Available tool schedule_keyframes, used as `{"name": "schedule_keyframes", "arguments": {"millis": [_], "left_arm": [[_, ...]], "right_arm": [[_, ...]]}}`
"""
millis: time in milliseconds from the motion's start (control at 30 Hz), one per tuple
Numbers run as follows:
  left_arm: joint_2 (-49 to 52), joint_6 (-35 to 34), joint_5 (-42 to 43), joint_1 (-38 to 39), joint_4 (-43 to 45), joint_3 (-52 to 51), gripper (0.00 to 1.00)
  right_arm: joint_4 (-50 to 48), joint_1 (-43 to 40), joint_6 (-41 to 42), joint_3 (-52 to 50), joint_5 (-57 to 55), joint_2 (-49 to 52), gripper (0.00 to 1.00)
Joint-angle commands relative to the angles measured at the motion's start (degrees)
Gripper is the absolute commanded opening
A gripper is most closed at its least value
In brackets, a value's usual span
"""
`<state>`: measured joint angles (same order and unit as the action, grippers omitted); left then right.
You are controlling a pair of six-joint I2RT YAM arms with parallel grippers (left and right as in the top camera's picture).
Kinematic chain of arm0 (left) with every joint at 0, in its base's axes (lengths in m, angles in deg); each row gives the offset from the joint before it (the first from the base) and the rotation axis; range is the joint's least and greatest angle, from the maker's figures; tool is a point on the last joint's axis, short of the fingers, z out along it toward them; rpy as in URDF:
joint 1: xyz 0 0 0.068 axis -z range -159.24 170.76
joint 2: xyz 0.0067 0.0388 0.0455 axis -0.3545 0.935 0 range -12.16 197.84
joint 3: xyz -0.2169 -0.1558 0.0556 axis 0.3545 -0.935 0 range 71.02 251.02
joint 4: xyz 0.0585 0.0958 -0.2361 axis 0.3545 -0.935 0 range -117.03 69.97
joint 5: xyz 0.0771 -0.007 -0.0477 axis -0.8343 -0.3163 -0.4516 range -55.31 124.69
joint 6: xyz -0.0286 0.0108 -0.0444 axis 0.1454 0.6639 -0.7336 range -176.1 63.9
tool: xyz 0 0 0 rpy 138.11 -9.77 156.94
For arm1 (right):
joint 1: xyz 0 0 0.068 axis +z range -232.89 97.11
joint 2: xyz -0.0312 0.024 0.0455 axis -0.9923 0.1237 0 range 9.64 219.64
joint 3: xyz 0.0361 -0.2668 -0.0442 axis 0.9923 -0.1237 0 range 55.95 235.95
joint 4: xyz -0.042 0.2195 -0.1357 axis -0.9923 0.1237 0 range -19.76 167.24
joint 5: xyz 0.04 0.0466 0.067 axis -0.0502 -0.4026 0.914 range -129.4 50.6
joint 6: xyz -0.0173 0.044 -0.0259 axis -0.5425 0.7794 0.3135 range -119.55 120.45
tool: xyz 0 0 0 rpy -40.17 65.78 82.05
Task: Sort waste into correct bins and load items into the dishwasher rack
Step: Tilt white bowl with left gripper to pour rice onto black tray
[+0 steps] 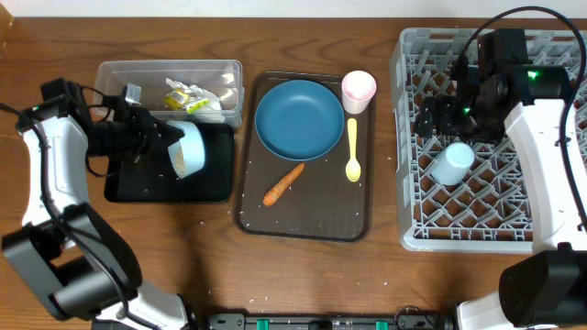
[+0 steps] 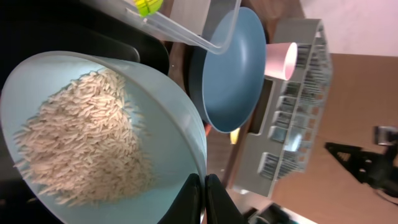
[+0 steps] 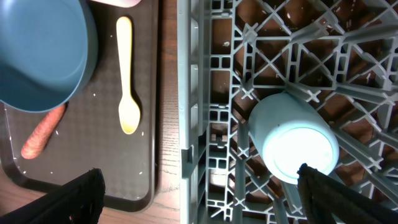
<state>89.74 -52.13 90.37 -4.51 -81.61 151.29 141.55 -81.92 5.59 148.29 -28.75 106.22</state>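
My left gripper is shut on the rim of the white-and-pale-blue bowl, which is tipped on its side over the black tray. In the left wrist view the gripper pinches the rim, and rice lies in the bowl. The clear tub holds crumpled paper and yellow wrappers. The blue plate, pink cup, yellow spoon and carrot sit on the brown tray. My right gripper hangs open over the rack, beside the light blue cup.
The dark brown serving tray lies between the bins and the rack, with stray rice grains on it. The rack's left wall runs close to the tray's edge. Bare wooden table surrounds everything.
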Motion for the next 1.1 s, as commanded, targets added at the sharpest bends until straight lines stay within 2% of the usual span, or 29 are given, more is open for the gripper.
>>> {"name": "schedule_keyframes", "arguments": {"millis": [0, 467, 667, 900, 1067], "left_arm": [[2.27, 2.71, 6.95, -1.68, -0.33, -0.39, 0.06], [5.20, 4.07, 24.57, -6.14, -1.79, -2.38, 0.06], [5.20, 4.63, 25.38, -7.32, -1.84, -3.93, 0.06], [5.20, 5.33, 34.45, -7.98, -1.86, -4.09, 0.06], [5.16, 5.44, 34.47, -7.98, -1.88, -4.09, 0.06]], "right_arm": [[0.09, -0.28, -0.98, 1.20, -0.11, -1.01, 0.96], [0.13, -0.28, -1.01, 1.20, -0.11, -1.01, 0.97], [0.31, -0.28, -1.03, 1.20, -0.13, -1.01, 0.97], [0.28, -0.28, -1.20, 1.20, -0.13, -1.01, 0.97], [0.33, -0.28, -1.20, 1.20, -0.11, -1.01, 0.97]]}}
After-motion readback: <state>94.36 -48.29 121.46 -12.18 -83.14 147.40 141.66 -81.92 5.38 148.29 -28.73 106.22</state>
